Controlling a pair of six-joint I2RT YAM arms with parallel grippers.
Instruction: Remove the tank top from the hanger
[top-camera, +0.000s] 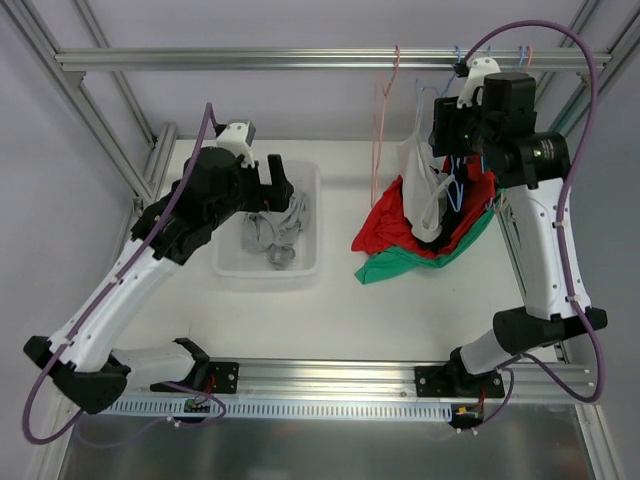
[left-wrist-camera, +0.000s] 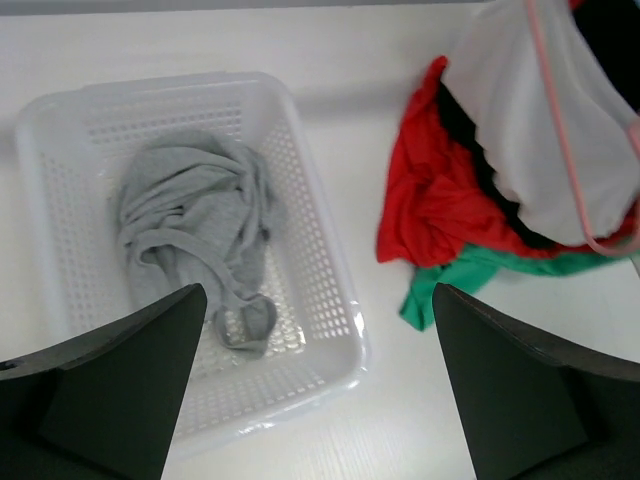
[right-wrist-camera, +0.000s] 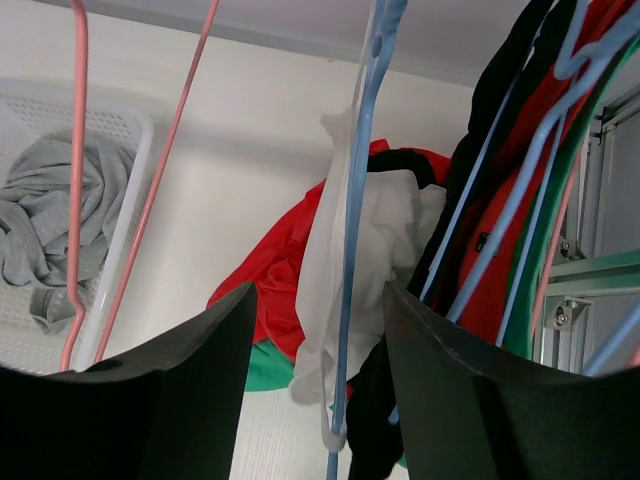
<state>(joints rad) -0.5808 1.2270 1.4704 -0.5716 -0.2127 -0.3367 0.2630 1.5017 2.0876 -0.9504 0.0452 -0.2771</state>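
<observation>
Overhead, the left gripper is seen above a white basket in which a crumpled grey top lies. Its wrist camera shows the fingers spread wide, with nothing held between them.

At the back of the table, the right gripper is raised to the metal rail and is largely masked from above by its own wrist. In the right wrist view its fingers are shown partly open on either side of a blue hanger, with no contact to be made out. The white tank top is draped on that hanger, its lower end resting on a heap of red clothing, green clothing and black clothing on the table.

A pink hanger is hung from the rail just beside the white top, between it and the basket. Further hangers and dark garments are crowded against the gripper's far side in the wrist view, where the frame post is visible behind.
</observation>
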